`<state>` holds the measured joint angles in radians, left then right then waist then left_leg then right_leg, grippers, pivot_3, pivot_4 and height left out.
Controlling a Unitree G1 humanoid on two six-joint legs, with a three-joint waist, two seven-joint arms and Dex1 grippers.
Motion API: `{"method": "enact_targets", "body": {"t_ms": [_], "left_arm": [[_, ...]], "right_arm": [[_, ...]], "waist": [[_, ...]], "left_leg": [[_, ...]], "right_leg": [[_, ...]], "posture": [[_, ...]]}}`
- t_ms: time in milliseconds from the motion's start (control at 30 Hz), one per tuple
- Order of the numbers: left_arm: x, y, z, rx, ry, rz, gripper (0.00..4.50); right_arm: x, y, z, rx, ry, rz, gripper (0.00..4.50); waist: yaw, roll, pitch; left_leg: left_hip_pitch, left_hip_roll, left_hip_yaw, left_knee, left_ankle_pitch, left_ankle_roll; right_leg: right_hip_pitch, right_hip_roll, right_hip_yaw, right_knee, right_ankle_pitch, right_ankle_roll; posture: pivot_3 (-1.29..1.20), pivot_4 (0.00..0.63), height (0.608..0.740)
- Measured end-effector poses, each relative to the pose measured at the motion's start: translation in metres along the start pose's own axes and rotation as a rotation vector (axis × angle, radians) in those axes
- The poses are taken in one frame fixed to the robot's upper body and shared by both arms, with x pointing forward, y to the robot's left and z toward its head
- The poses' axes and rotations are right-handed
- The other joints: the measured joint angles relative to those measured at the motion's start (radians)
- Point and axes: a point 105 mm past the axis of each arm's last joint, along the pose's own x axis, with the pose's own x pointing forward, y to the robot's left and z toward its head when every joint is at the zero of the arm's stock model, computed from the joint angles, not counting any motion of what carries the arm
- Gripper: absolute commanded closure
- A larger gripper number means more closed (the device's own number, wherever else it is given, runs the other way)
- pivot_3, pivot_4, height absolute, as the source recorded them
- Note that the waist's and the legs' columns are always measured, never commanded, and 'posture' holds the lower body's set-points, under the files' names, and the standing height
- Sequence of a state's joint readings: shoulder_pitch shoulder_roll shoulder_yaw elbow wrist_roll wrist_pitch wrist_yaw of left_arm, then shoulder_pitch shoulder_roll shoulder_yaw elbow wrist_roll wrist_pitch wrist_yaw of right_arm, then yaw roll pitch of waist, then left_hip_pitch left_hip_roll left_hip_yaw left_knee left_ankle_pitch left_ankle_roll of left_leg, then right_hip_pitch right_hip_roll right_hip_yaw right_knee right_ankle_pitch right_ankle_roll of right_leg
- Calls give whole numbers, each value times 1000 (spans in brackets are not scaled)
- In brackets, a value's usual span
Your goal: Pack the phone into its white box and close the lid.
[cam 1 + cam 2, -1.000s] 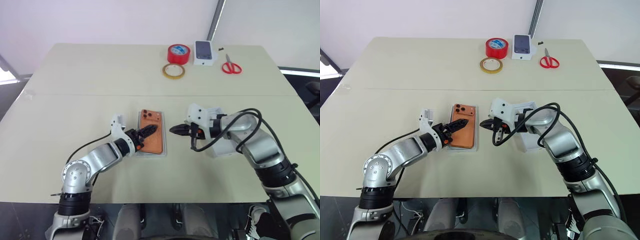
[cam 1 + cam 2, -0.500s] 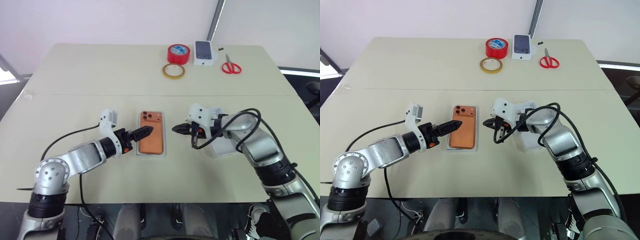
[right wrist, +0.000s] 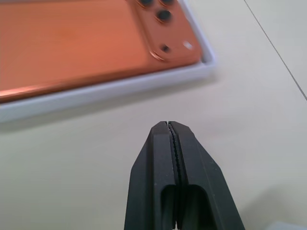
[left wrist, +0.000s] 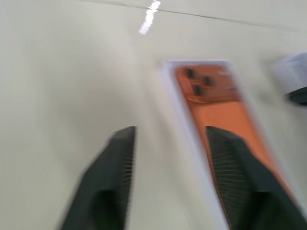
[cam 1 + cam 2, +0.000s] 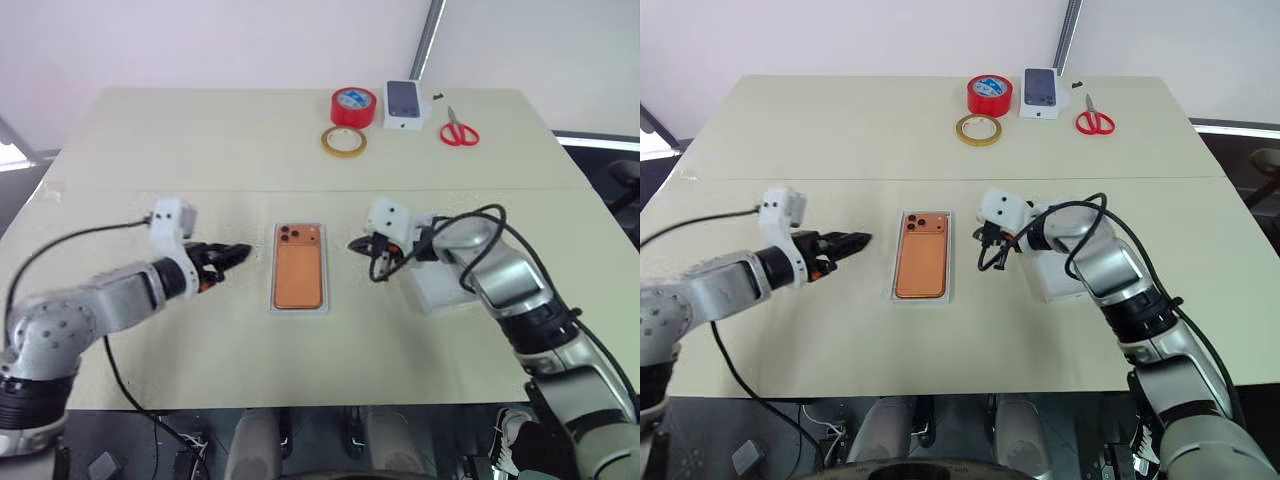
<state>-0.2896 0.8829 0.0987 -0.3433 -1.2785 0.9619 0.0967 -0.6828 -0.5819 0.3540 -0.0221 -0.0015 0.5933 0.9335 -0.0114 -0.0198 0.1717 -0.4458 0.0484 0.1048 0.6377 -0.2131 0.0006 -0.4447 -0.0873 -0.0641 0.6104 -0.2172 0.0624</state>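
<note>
Left gripper hovers over bare table left of the white box, fingers parted with a gap between them, holding nothing. Right gripper sits just right of the box near its far end, 2 fingers pressed together, empty, not touching the box. The phone lies back-up inside the white box, camera cluster with 3 lenses at the far left corner, thin white rim showing all around it. Box is near the middle of the table, between the 2 grippers. The lid lies on the table to the right of the box, partly under the right arm, not on the box. Far edge of table: red tape roll, with a flat tan tape ring just nearer than it; a smaller white box showing a dark phone right of the red roll; red-handled scissors further right. All 4 are well apart from the grippers.
</note>
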Motion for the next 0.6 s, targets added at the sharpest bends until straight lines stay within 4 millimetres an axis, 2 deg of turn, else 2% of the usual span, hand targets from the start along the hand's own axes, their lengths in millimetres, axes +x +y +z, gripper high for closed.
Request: {"method": "enact_targets", "body": {"t_ms": [33, 67, 200, 367, 600], "left_arm": [[2, 4, -1, 53, 12, 22, 4098], [5, 8, -3, 95, 28, 35, 4448], [22, 7, -15, 225, 99, 25, 4448], [40, -16, -32, 295, 151, -92, 4448], [55, -48, -31, 327, 163, -213, 4448]], "right_arm": [[3, 1, 0, -10, 13, -1, 4500], [6, 4, -1, -18, 25, 5, 4500], [16, 12, -3, -57, 66, 11, 4500], [25, 19, 1, -113, 86, -7, 4500], [26, 28, 7, -140, 87, 33, 4500]], "waist": [[1, 0, 0], [3, 0, 0], [1, 0, 0], [-2, 0, 0], [2, 0, 0]], "left_leg": [[0, -1, 1, -3, 0, 0], [0, -1, 1, -5, 0, 0], [-6, -1, 2, -8, 1, 0], [-12, -1, 4, -6, 5, -1], [-14, 0, 3, 5, 5, 0]], "right_leg": [[-1, -1, 0, -2, 0, 0], [-1, -1, 0, -3, 0, 0], [-3, 0, 0, -7, 0, 0], [-10, 4, 0, -4, 2, 3], [-12, 9, -1, 9, 1, 3]], "posture": [[0, 150, 740], [0, 150, 740], [0, 150, 740], [0, 150, 740], [0, 150, 740]]}}
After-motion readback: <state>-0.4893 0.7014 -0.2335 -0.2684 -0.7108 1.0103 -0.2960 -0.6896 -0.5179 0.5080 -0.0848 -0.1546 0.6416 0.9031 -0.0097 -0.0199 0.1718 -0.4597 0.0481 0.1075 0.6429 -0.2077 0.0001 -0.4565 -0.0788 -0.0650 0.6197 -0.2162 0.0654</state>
